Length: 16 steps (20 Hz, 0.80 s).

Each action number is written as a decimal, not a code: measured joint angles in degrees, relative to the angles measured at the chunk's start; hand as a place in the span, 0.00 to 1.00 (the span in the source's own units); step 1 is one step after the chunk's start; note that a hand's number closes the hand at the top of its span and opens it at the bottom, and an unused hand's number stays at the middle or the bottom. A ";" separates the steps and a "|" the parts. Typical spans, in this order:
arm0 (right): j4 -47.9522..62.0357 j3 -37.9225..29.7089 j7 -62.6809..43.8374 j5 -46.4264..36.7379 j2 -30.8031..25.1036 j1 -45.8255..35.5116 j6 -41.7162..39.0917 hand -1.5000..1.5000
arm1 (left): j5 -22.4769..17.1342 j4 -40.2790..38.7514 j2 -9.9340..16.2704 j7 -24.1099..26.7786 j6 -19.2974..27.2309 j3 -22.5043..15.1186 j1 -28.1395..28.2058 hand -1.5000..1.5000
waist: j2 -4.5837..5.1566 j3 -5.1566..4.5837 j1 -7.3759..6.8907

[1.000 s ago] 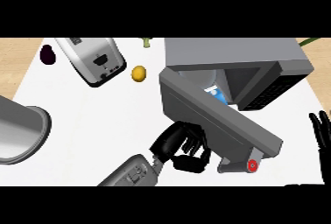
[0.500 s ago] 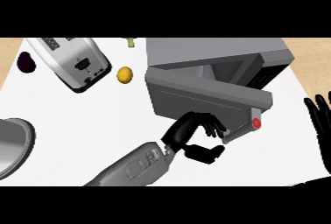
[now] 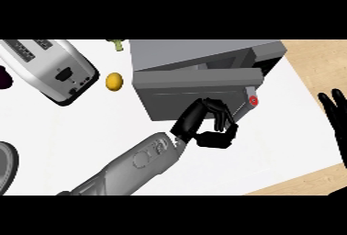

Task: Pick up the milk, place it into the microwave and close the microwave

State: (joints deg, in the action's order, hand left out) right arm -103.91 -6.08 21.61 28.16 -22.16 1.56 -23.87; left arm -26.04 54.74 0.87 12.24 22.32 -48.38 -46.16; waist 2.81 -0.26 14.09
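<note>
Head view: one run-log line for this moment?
left hand: curled against microwave door | door: nearly shut | milk: not visible | right hand: open, resting at right edge

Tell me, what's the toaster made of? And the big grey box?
The toaster looks like shiny metal with a dark base: its silvery sides catch light and a black rim runs round the bottom. The microwave seems painted metal or plastic, since its grey walls and door look flat and dull. Looks alone can't settle which.

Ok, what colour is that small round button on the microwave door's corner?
Red, on the microwave door, at the button. It shows best in the head view.
</note>
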 measured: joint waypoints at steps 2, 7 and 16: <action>-0.58 -0.10 -0.78 0.85 -0.54 -0.49 -0.26 0.00 | -1.32 -0.61 0.35 0.41 1.00 0.05 -0.69 1.00 | 0.12 0.01 1.02; -1.26 -0.15 -2.57 2.91 -1.72 -1.84 -1.03 0.00 | -4.27 -1.27 0.88 0.91 3.19 -0.03 -1.85 1.00 | 0.45 0.09 2.77; -2.29 -0.55 -5.29 6.11 -3.95 -3.96 -2.11 0.00 | -7.81 -3.68 0.05 1.36 6.04 -0.19 -5.17 1.00 | 1.07 0.14 5.54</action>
State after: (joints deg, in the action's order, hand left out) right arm -106.20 -6.62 16.32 34.27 -26.11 -2.40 -25.98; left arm -33.85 51.07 0.93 13.59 28.36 -48.56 -51.32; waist 3.87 -0.13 19.63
